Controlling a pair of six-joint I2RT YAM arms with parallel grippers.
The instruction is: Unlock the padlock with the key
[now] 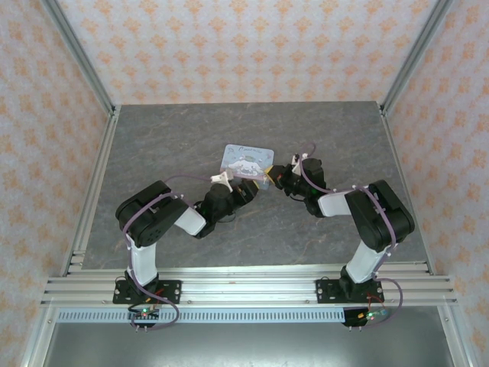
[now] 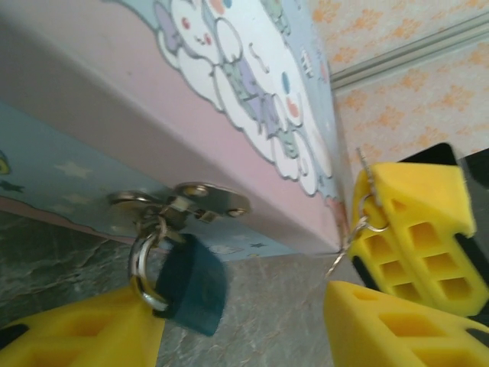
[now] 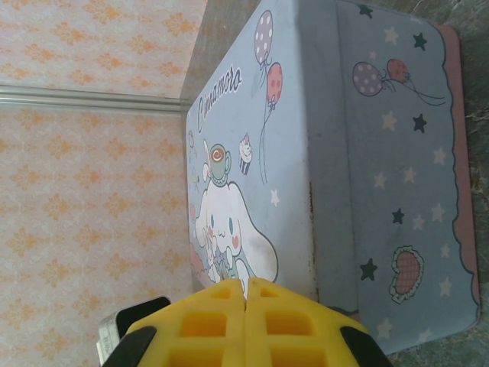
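The table (image 1: pixel 153 153) has a grey top with a stone-like pattern. A pale-blue rectangular tin (image 1: pixel 246 162) with a cartoon print lies flat on it, near the middle, a little toward 12 o'clock from the centre.

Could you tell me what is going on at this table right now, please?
Two robot arms are working on a small blue padlock that hangs from the latch of a cartoon-printed tin. The left pincer is open, with the padlock between its fingers but not gripped. The right pincer is shut and seems to pinch the thin silvery key beside the tin's corner. The key is not yet at the padlock.
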